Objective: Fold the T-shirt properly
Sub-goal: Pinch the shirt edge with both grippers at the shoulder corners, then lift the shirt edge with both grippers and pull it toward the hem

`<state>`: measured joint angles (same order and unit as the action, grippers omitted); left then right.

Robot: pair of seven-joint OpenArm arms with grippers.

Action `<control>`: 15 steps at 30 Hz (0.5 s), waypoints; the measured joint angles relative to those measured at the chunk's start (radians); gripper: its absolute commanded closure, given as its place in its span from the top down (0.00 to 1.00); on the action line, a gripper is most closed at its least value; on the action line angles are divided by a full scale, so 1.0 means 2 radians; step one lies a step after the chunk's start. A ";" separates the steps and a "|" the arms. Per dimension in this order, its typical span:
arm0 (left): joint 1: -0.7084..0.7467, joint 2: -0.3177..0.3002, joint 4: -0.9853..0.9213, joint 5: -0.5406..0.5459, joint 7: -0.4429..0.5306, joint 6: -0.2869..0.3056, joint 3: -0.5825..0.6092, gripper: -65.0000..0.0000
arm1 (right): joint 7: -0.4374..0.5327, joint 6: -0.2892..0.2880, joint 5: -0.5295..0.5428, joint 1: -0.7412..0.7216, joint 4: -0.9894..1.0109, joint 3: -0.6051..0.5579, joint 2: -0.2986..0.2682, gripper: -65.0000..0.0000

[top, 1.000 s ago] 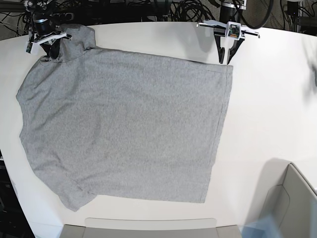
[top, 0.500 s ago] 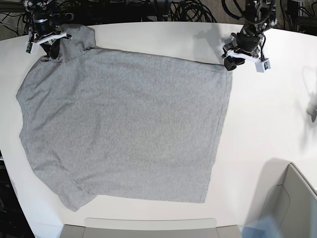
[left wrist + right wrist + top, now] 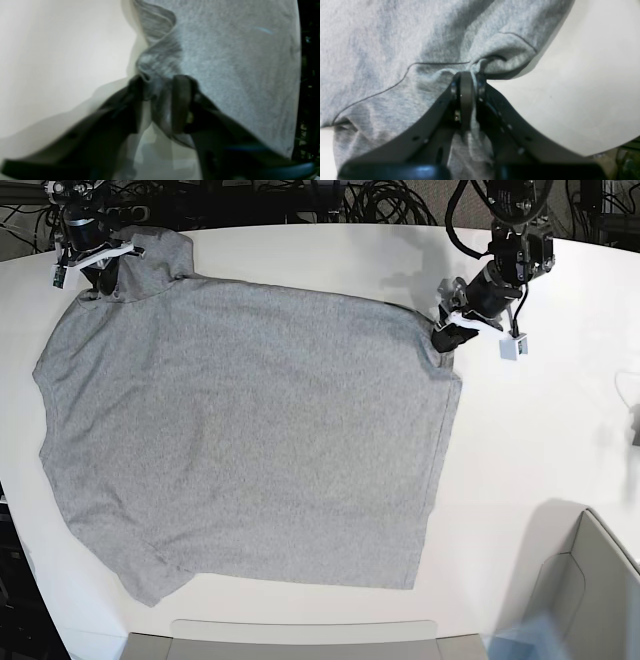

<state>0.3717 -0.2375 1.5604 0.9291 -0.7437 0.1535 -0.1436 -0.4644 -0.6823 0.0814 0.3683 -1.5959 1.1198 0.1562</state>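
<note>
T-shirt (image 3: pixel 250 440) flat on white table (image 3: pixel 560 430) | left gripper (image 3: pixel 447 332) has come down — now closing on hem corner | right gripper (image 3: pixel 467 82) still clamped on sleeve | both corners soon held — lift-and-fold likely next

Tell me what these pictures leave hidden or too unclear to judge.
- Underside of the T-shirt: hidden in the base view, since it lies flat on the table.
- Left gripper: the left wrist view is blurred, so how far it has closed on the hem is unclear.
- Right gripper: in the right wrist view, bunched cloth hides its tips.
- Grey bin: cut off by the base view's edge.
</note>
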 measured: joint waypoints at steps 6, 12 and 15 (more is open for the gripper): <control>0.003 0.001 0.009 -0.006 -0.005 -0.004 -0.002 0.00 | -0.038 0.000 -0.026 -0.007 -0.039 0.000 0.003 0.00; 0.051 0.006 0.067 -0.017 0.017 -0.017 -0.025 0.00 | -0.048 0.000 -0.033 -0.024 -0.080 0.002 0.005 0.00; 0.085 0.005 0.105 -0.019 0.027 -0.018 -0.038 0.00 | -0.047 0.000 -0.006 -0.035 -0.095 0.008 0.006 0.00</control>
<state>0.5423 -0.2272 1.7702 0.8902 -0.6891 0.1181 -0.2195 -0.5587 -0.6823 0.0700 0.2989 -1.7859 1.1366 0.1677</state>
